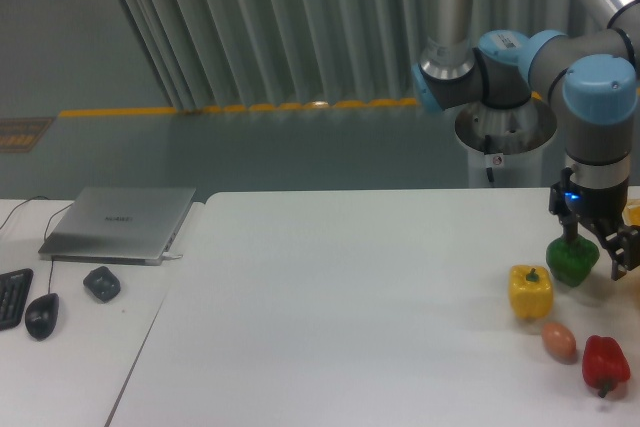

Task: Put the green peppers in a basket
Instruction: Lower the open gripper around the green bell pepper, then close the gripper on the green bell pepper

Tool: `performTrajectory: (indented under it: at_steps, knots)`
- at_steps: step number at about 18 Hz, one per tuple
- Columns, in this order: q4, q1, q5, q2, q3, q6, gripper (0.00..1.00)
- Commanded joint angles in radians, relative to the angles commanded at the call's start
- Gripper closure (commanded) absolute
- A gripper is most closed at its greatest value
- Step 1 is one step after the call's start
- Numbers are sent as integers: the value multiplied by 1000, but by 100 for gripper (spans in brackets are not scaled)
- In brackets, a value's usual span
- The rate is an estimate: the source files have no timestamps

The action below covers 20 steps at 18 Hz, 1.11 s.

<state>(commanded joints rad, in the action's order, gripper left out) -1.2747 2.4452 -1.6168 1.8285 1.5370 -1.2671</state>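
1. Nearest the camera, in front of and to the right of the yellow pepper (pixel 530 291), a red pepper (pixel 605 363) lies on the white table (pixel 340 307) close to the right edge of the view.
2. Between the red pepper and the yellow pepper, just in front of the yellow one, sits 1 small brown egg-shaped thing (pixel 560 341).
3. Far to the left of the yellow pepper, on a second table, lie a black mouse (pixel 41 315), the corner of a keyboard (pixel 12 297) and a small dark object (pixel 102 283).
4. The yellow pepper stands upright, stem up, near the right side of the white table.
5. Just behind and to the right of the yellow pepper is the green pepper (pixel 571 260). The gripper (pixel 598 244) is open above it, not yet down around it. The fingers do not press the pepper; it rests on the table.
6. Right of the green pepper, at the edge of the view, a thin yellow-orange sliver of the basket (pixel 633 213) shows.
7. Far left of the yellow pepper and further back, a closed grey laptop (pixel 120 223) lies flat.
8. Behind all, the arm's pedestal (pixel 503 152) stands before a grey curtain (pixel 300 27).
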Motion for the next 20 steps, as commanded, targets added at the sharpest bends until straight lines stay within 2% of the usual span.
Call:
performTrajectory:
  at_steps: [7,9,12,20]
  knots:
    - [2,-23,20,3,2,49,0]
    - [21,-22,21,-5,29,51,0]
    - [100,-14,20,-18,83,49,0]
    - [107,-8,20,-23,94,104,0]
